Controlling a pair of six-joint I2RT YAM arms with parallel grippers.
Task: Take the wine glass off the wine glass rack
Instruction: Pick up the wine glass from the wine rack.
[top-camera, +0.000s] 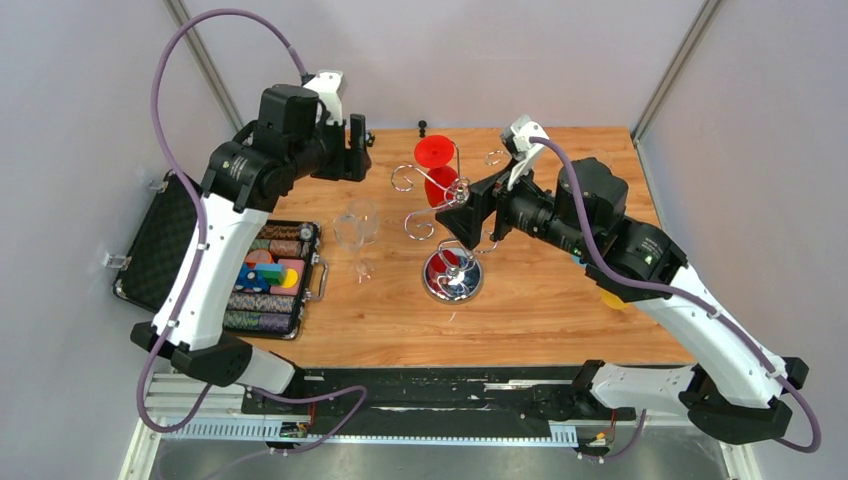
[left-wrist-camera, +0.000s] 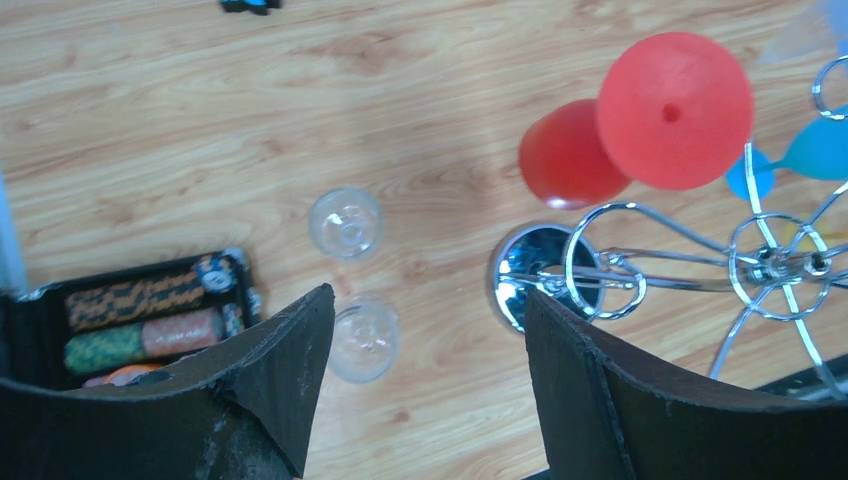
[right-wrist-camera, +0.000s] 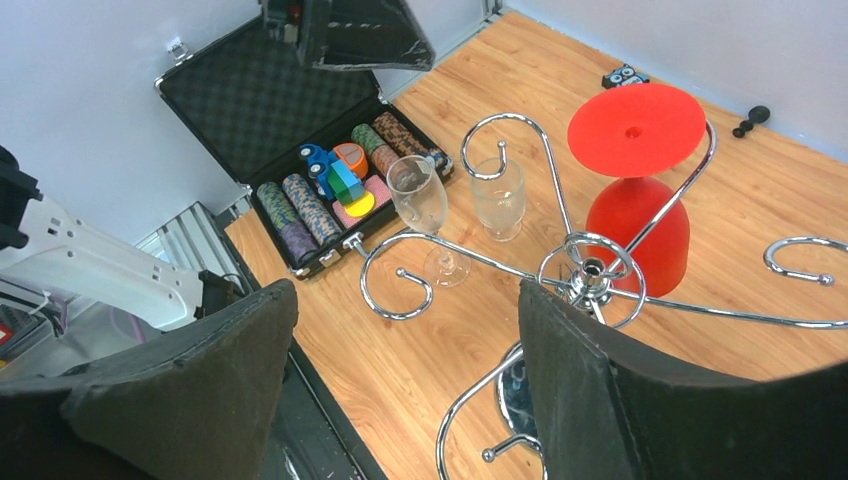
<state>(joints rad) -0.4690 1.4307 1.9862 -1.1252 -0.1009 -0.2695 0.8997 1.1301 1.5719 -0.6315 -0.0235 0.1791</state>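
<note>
An open black case (top-camera: 160, 240) holding poker chips (top-camera: 262, 320) and coloured blocks (top-camera: 275, 272) sits at nine o'clock on the wooden table (top-camera: 540, 310); a small black knob (top-camera: 422, 127) lies at twelve.

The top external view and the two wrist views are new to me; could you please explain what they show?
This is a robot: two white arms bolted at the near edge of a wooden table. The top view looks down from above and behind them; the others come from a camera on each wrist, so the dark shapes below are its own fingers. The left gripper and the right gripper are both open and hold nothing. On the table stand a chrome wine glass rack with a red wine glass hanging upside down, a clear stemmed glass, a second clear glass, and an open case of poker chips.
</note>
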